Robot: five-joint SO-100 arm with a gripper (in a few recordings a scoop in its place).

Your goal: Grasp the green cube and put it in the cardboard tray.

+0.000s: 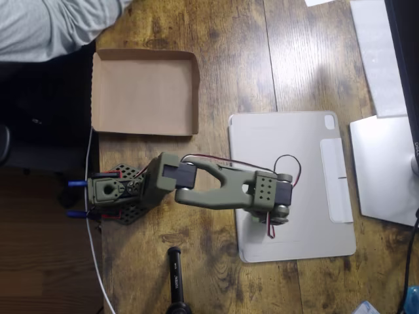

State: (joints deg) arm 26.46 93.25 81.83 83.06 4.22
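The cardboard tray (144,91) lies empty at the upper left of the wooden table. My olive-green arm reaches right from its base (114,193) over a pale grey tablet case. The gripper (273,210) points straight down at the case's lower middle, and the wrist body hides its fingers. A small pale mint patch, which may be the green cube (256,220), peeks out just left of and under the wrist. I cannot tell whether the fingers touch it.
The tablet case (294,137) covers the table's right middle. A silver slab (383,170) and white paper (380,52) lie at the right edge. A black rod (175,275) stands at the bottom. A person's grey sleeve (52,26) is at the top left.
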